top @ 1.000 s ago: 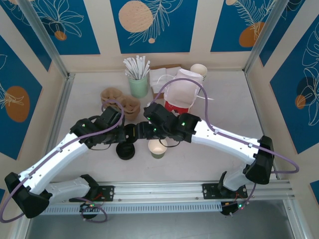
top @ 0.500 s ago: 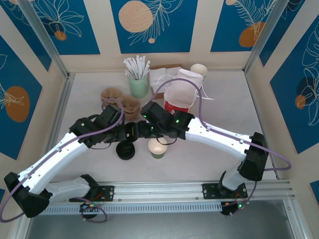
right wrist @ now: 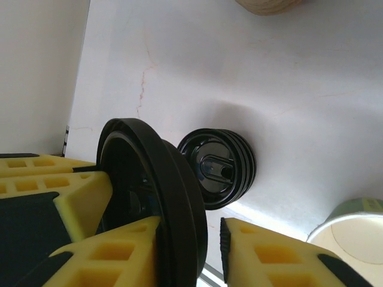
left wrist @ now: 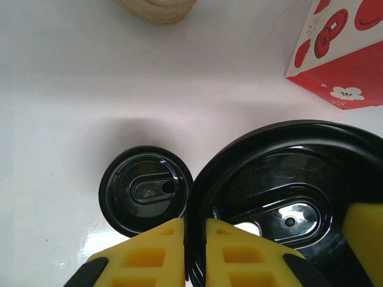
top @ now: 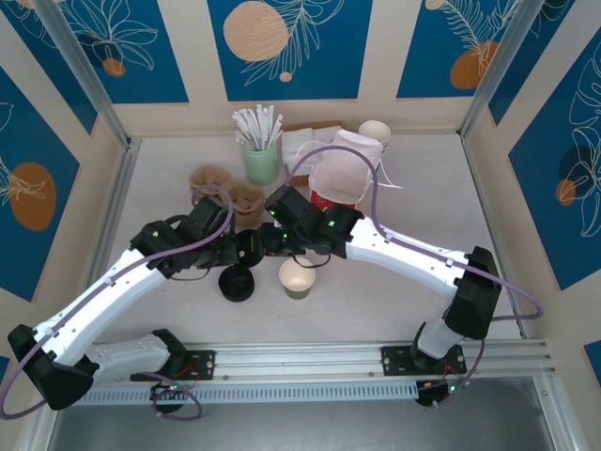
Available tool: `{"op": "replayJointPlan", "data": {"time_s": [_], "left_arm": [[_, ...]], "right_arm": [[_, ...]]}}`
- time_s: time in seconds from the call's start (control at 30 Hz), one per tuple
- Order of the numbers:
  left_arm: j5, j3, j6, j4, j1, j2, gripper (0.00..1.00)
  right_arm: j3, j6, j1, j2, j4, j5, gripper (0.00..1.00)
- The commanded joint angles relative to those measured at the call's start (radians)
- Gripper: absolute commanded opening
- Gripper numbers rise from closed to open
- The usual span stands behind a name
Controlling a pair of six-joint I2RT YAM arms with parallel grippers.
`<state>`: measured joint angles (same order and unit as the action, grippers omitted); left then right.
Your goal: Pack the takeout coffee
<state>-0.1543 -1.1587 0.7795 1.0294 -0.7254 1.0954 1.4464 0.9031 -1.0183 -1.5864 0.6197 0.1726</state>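
Inventory, all places given from the red-and-white paper bag.

1. Red-and-white paper bag (top: pixel 343 174): upright toward the back of the white tabletop (top: pixel 432 197).
2. Takeout coffee cup (top: pixel 298 279): pale greenish sides, no lid on it. It stands upright on the tabletop in front of the bag and a little to its left, apart from it.
3. Black lid (left wrist: pixel 287 197): lifted off the tabletop, front-left of the bag.
4. My left fingers (left wrist: pixel 178 230): closed on that lid's rim, one yellow pad on each side of it.
5. My right fingers (top: pixel 269 241): front-left of the bag, set either side of the same lid and parted. The right wrist view shows a narrow gap between the rim and one pad. I cannot tell whether the other pad touches.
6. Stack of loose black lids (top: pixel 237 284): flat on the tabletop, well to the bag's front-left.
7. Green holder of white sticks (top: pixel 261 155): left of the bag, toward the back.
8. Two tan round paper pieces (top: pixel 230 193): further left of the bag.
9. Stacked cream cups (top: pixel 374 132): just behind the bag, at its right rear.
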Motion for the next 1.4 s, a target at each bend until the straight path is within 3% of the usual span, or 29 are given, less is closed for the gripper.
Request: {"op": "replayJointPlan", "data": {"time_s": [0.0, 0.17, 0.3, 0.53, 0.67, 0.73, 0.93, 1.13, 1.23, 1.37], "left_arm": [[0.018, -0.035, 0.003, 0.009, -0.015, 0.003, 0.13], [0.027, -0.045, -0.012, -0.007, -0.017, -0.001, 0.13], [0.049, -0.050, -0.056, -0.044, -0.016, -0.023, 0.17], [0.084, -0.099, -0.225, -0.117, -0.016, -0.102, 0.46], [0.122, -0.106, -0.455, -0.168, -0.017, -0.154, 0.68], [0.174, -0.121, -0.577, -0.184, -0.017, -0.170, 0.71], [0.192, -0.149, -0.828, -0.226, -0.025, -0.192, 0.69], [0.337, -0.013, -1.078, -0.376, -0.046, -0.299, 0.66], [0.406, 0.041, -1.203, -0.382, -0.069, -0.329, 0.71], [0.390, 0.051, -1.278, -0.354, -0.118, -0.329, 0.76]], "right_arm": [[0.036, -0.001, 0.006, -0.015, -0.008, -0.039, 0.23], [0.046, -0.002, 0.017, -0.017, 0.005, -0.048, 0.06], [0.047, -0.007, 0.029, -0.002, 0.033, -0.042, 0.00], [0.019, -0.007, 0.072, 0.060, 0.084, -0.075, 0.00], [0.037, -0.024, 0.108, 0.072, 0.163, -0.156, 0.00], [0.055, -0.040, 0.115, 0.075, 0.214, -0.180, 0.00], [0.052, -0.078, 0.138, 0.111, 0.280, -0.265, 0.00], [0.052, -0.112, 0.161, 0.134, 0.377, -0.349, 0.00], [0.019, -0.103, 0.181, 0.162, 0.383, -0.385, 0.00], [0.015, -0.109, 0.190, 0.179, 0.415, -0.430, 0.00]]}}
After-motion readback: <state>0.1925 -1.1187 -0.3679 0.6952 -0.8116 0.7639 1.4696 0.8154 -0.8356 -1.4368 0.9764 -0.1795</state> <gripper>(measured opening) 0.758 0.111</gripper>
